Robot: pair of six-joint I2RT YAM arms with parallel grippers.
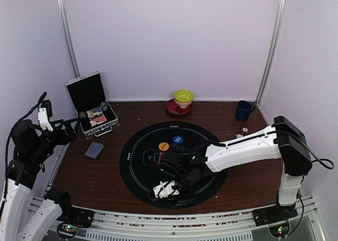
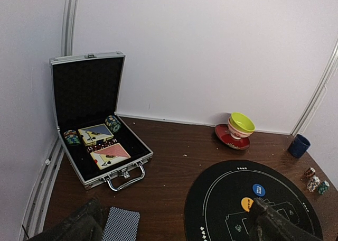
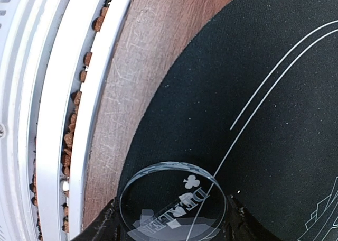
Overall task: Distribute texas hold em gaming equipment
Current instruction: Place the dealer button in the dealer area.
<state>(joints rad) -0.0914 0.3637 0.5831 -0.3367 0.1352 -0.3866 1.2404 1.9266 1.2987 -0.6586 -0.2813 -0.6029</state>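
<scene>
While right jaws clamp clear dealer disc (image 3: 173, 201) by rim, face up on black mat (image 3: 264, 119), left jaws gape wide.

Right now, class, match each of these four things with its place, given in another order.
1 clear dealer disc
2 blue-backed cards
3 yellow-green bowl
4 orange disc

A on the red saucer
B beside the blue disc on the black mat
C held in the right gripper
D on the wooden table, left of the mat

Pairs: 1-C, 2-D, 3-A, 4-B
</scene>
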